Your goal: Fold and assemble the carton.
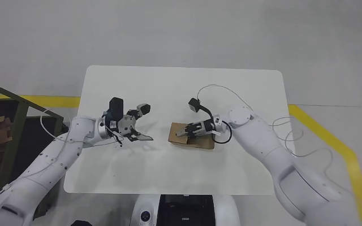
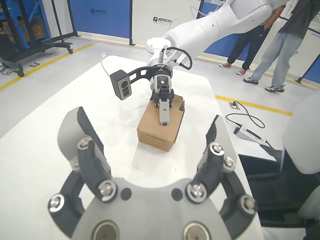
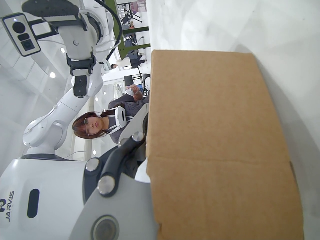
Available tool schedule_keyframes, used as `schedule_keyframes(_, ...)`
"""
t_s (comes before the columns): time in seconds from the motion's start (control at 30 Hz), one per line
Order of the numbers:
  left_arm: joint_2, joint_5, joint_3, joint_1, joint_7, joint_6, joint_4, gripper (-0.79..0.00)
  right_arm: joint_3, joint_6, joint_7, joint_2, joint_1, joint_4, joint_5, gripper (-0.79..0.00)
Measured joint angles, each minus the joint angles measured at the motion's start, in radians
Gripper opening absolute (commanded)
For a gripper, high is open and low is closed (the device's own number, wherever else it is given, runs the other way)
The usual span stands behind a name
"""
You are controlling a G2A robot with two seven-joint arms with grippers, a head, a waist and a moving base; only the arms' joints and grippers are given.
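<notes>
A brown carton (image 1: 192,135) lies on its side near the middle of the white table (image 1: 141,85). In the left wrist view the carton (image 2: 160,128) has its near end closed and loose flaps at its far end. My right gripper (image 1: 184,133) is shut on the carton's top wall. One grey finger (image 2: 163,114) lies flat on top; the other is hidden under the cardboard. In the right wrist view the cardboard panel (image 3: 215,131) hides that far finger, and the near finger (image 3: 130,146) shows beside it. My left gripper (image 1: 146,121) hangs open to the carton's left, a short gap away, pointing at it (image 2: 148,116).
A thin white cable (image 1: 220,87) loops over the table behind the right arm. A green frame (image 1: 17,113) stands off the table's left side. A power adapter with its cord (image 2: 247,133) lies on the floor beyond the table's edge.
</notes>
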Motion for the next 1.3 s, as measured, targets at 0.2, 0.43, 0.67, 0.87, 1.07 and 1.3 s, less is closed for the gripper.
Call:
schedule_keyframes(0.2,-0.004,0.004,-0.002,-0.001,-0.015,0.0,-0.011,0.0,-0.003,-0.02,0.005,-0.027,0.014,0.063,0.0,0.0)
schedule_keyframes(0.43,-0.009,0.013,0.003,-0.007,-0.026,0.0,-0.012,0.0,0.022,-0.059,0.012,-0.029,0.004,0.073,0.004,0.0)
schedule_keyframes(0.67,-0.013,0.04,0.008,-0.013,-0.046,0.0,0.004,0.0,0.085,-0.096,0.014,0.011,-0.036,0.001,0.016,0.0)
schedule_keyframes(0.87,-0.022,0.076,0.034,-0.024,-0.035,0.0,0.004,0.0,0.18,-0.102,0.008,0.083,-0.102,-0.162,0.0,0.0)
schedule_keyframes(1.07,-0.046,0.18,0.085,-0.064,-0.01,0.005,0.046,0.0,0.323,-0.087,-0.001,0.17,-0.212,-0.394,-0.071,0.0)
schedule_keyframes(1.3,-0.1,0.209,0.165,-0.123,-0.054,0.049,0.137,0.0,0.51,0.025,-0.065,0.253,-0.407,-0.723,-0.185,0.0)
